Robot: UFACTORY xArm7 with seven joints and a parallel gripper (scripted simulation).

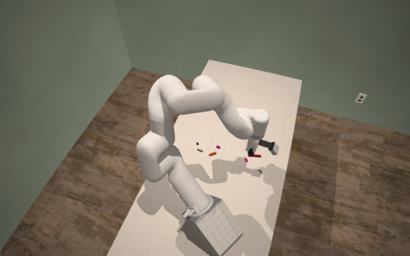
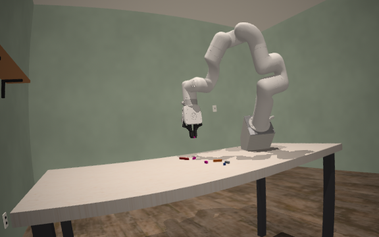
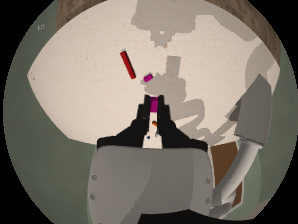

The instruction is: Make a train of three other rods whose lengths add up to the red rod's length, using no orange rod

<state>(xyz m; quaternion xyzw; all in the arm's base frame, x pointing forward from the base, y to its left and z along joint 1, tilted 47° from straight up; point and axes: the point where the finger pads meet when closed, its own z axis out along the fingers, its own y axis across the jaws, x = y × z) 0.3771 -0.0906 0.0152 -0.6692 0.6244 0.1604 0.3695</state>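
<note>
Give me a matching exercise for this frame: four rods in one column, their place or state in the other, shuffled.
Things:
1. red rod
2. orange rod
3. blue rod
4. magenta rod in the end effector

States:
A. lifted well above the table
B. smallest, lying near the grey rod
C. lying flat below the end effector
D. lying between the grey rod and a magenta rod

Pairs: 1-C, 2-D, 3-B, 4-A

Claw [image 3: 154, 106] grips magenta rod [image 3: 154, 103]; red rod [image 3: 127, 64] below.
</note>
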